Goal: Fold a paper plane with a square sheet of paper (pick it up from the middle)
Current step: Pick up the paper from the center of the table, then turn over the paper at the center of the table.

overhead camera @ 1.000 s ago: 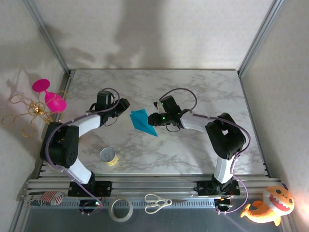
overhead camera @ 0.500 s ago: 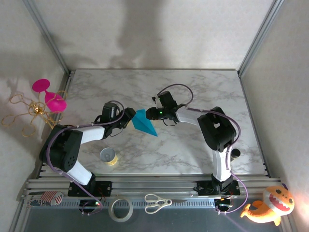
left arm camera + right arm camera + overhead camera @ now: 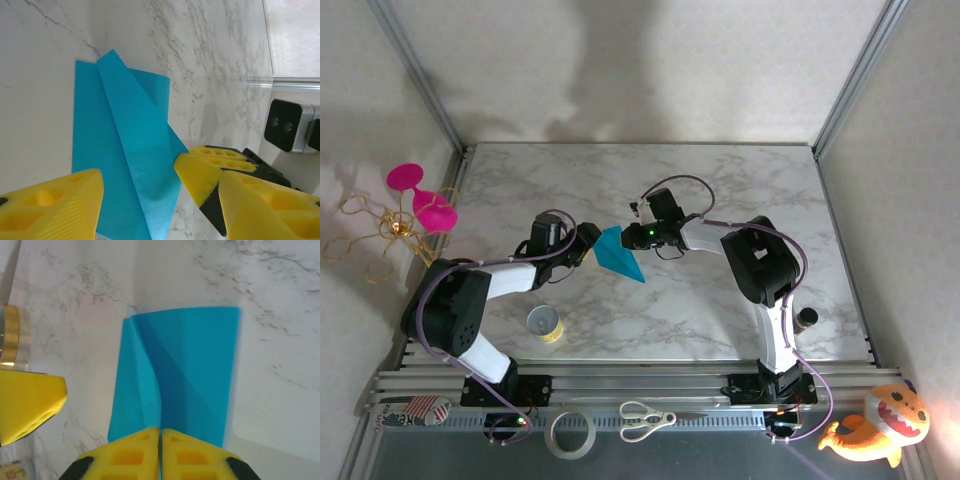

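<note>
The teal-blue paper plane (image 3: 618, 252) lies partly folded on the marble table (image 3: 720, 300), between the two grippers. My right gripper (image 3: 634, 237) is shut at its right edge, and the centre fold (image 3: 161, 405) runs straight into the closed fingertips (image 3: 160, 452). The flap to the left of the fold curves up off the table. My left gripper (image 3: 586, 244) stands open at the plane's left end. Its yellow fingers (image 3: 50, 205) sit on either side of the paper (image 3: 125, 150) without touching it. The right gripper's closed fingers (image 3: 205, 167) meet the paper's edge.
A small yellow-sided can stands near the left arm and appears again (image 3: 9, 335) at the left edge of the right wrist view. Scissors (image 3: 645, 420) and a white tape ring (image 3: 572, 432) lie on the front rail. Pink and gold ornaments (image 3: 415, 205) hang in front of the left wall.
My left gripper has dropped and moved right to the plane's left end. The right gripper has slid left onto the plane's right edge, and the right arm has stretched out further.
</note>
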